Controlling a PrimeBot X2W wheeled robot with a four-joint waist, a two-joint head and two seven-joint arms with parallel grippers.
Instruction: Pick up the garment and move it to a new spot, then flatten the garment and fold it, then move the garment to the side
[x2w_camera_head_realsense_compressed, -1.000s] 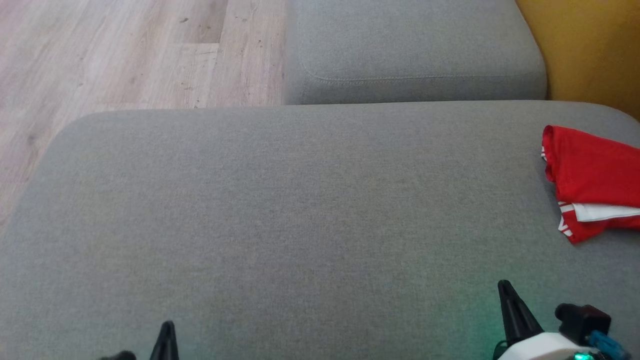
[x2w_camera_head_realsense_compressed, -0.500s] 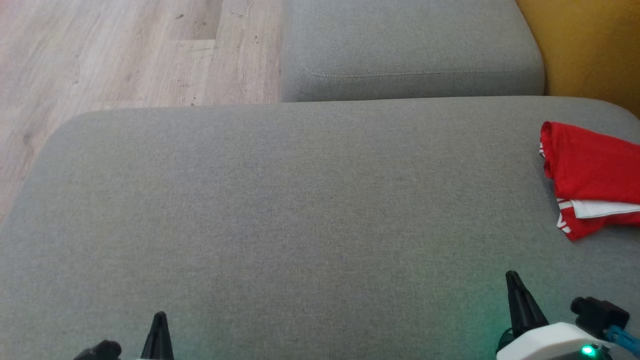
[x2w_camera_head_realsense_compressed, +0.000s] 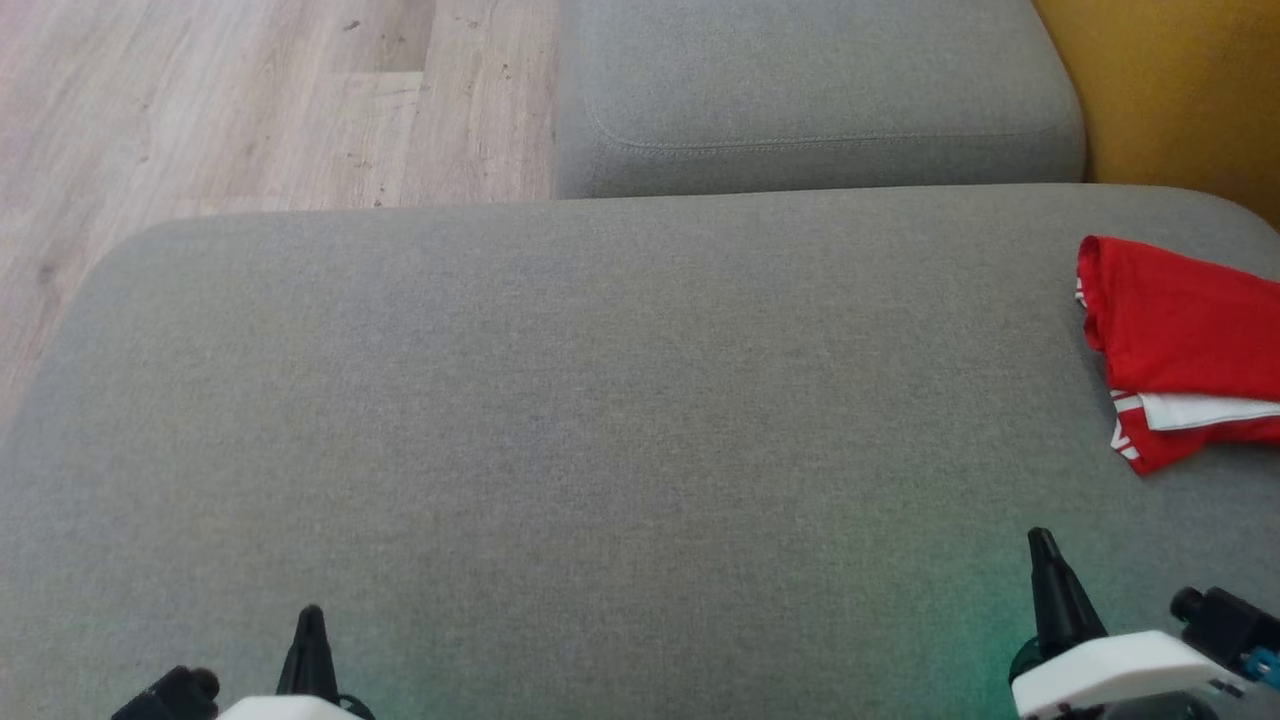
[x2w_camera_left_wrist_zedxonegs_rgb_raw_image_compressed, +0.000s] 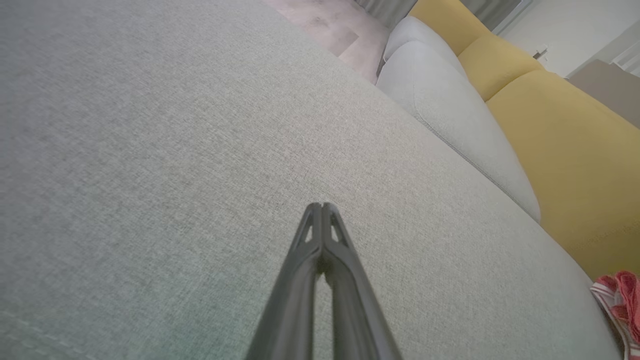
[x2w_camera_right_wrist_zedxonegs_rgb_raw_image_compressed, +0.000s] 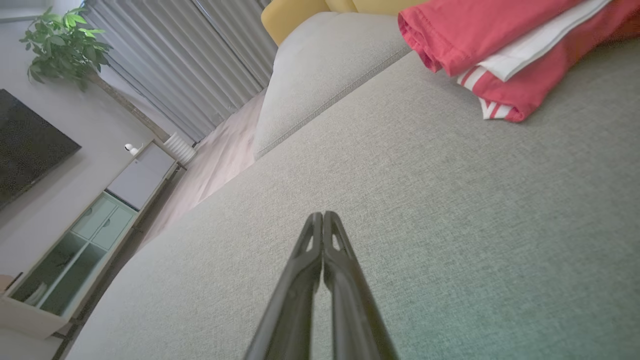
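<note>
At the lower left of the head view, my left gripper (x2w_camera_head_realsense_compressed: 308, 615) hovers over the grey sofa cushion (x2w_camera_head_realsense_compressed: 600, 400), fingers pressed together and empty. At lower right, my right gripper (x2w_camera_head_realsense_compressed: 1042, 542) is the same. A folded red-and-white garment (x2w_camera_head_realsense_compressed: 1180, 345) lies at the right edge on the cushion, well apart from both.

Garment (x2w_camera_head_realsense_compressed: 1185, 330): red cloth with white parts, folded into compact bundle. Lies flat on grey cushion (x2w_camera_head_realsense_compressed: 600, 420), at right edge of head view, partly cut off by frame. White layer shows between red layers at lower side; white stripes on red hem near lower left corner. Nothing touches it.

In right wrist view: garment (x2w_camera_right_wrist_zedxonegs_rgb_raw_image_compressed: 500, 30) at upper right, rolled red edge facing left.
</note>
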